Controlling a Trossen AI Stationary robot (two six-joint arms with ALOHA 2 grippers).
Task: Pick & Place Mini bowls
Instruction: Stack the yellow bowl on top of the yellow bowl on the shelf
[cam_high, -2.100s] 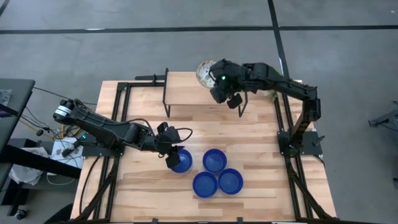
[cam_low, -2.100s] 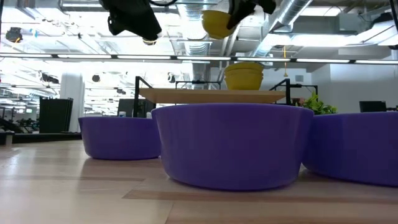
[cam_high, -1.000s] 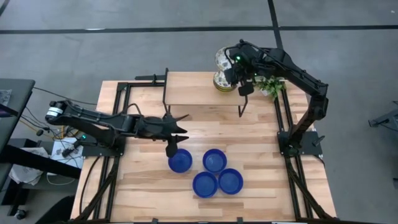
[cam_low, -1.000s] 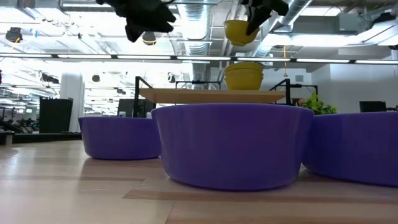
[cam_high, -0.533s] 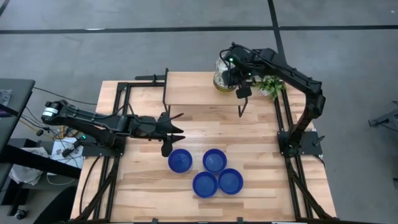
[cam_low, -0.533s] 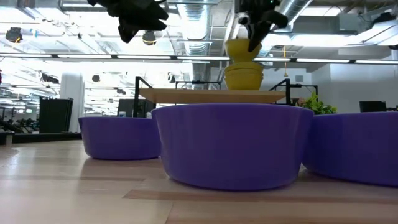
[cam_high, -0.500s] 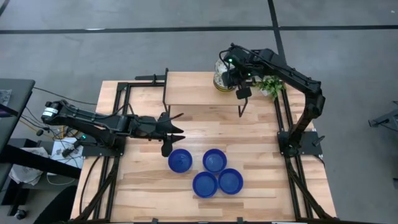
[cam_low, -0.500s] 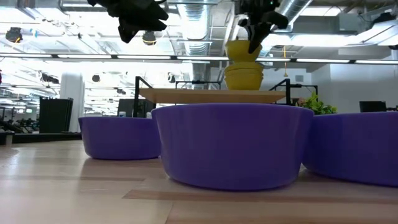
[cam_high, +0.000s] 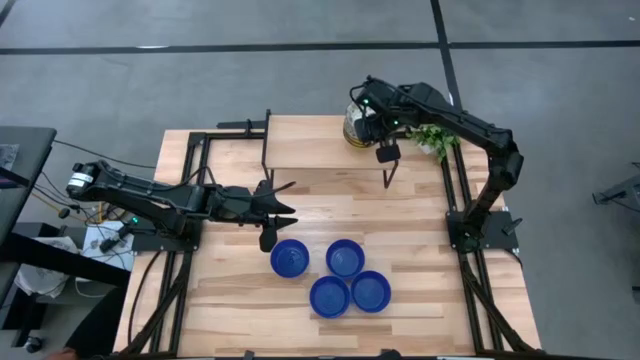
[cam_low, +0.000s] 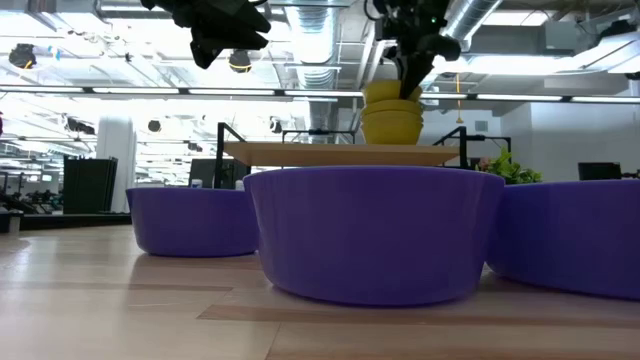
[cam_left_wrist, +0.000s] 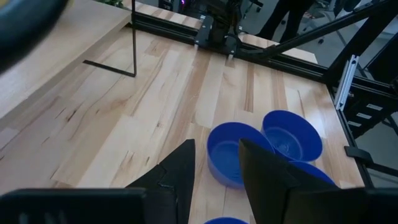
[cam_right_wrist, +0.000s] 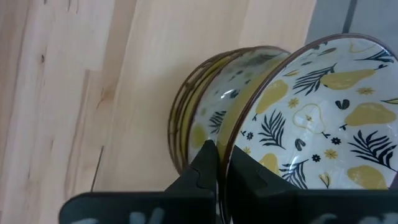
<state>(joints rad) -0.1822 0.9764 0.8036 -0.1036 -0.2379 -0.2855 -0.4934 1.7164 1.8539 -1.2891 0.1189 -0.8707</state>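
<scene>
right gripper — pinched on rim of floral bowl, held just above stack of floral bowls | left gripper — half spread, empty, above 4 blue bowls

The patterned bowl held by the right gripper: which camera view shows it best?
The right wrist view: the patterned bowl fills its right side, pinched at the rim by the right gripper. The high view hides most of it; the low view shows only its yellow outside; the left wrist view shows none.

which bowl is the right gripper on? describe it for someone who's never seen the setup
Find the raised wooden shelf at the table's far edge. At its right end stands a stack of patterned bowls. The right gripper pinches the rim of the top bowl, the only one held.
</scene>
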